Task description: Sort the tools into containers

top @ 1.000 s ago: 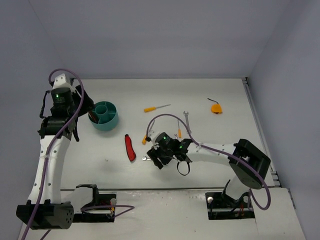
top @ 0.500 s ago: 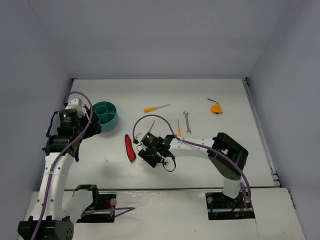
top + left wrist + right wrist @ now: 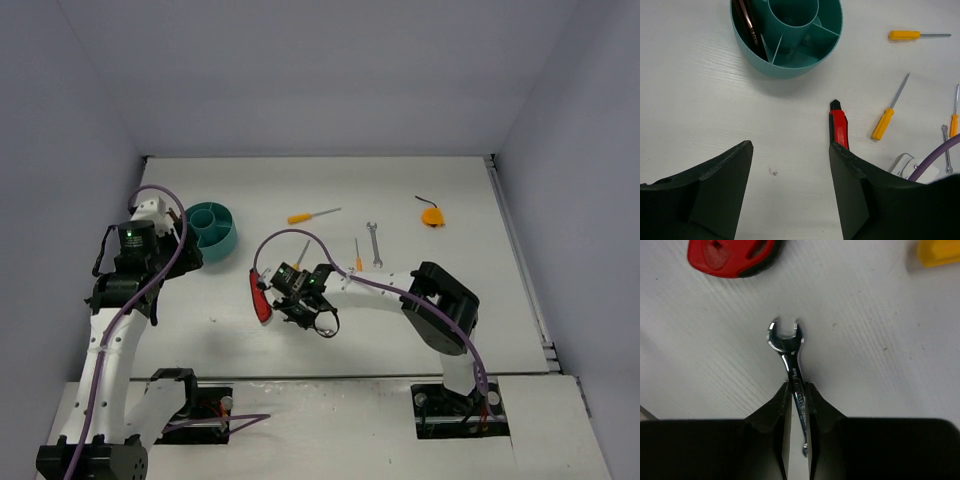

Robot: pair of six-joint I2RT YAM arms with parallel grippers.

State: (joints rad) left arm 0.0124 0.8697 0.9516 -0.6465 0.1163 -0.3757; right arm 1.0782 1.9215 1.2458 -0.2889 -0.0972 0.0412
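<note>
One thin silver wrench point(image 3: 785, 340) was in hand on the right wrist view: the right gripper point(image 3: 796, 390) was pinched tight on its shank, the long axis running straight out along the fingers, open end leading. The red folding knife point(image 3: 730, 255) sat just beyond at upper left, and a yellow handle point(image 3: 940, 250) was clipped by the frame's corner. The wrench's tail was buried between the fingers, and I couldn't tell whether it was clear of the table or resting on it. Over to the left wrist view: the left gripper point(image 3: 789, 150) gaped wide with nothing in it, and the teal tub point(image 3: 790, 70) lay dead ahead, its far rim cut off at the top edge. Dark tools point(image 3: 747, 22) leaned in one outer compartment, but I couldn't name them for sure. Up top, the tub lay to the left of the right gripper and farther back, with the knife lying between them. The left arm hung right beside the tub and was far the nearer, yet the load was on the right. From up there just a silver end of the held wrench showed. My read was that the carry had to rise and swing left over the knife to reach the tub.
</note>
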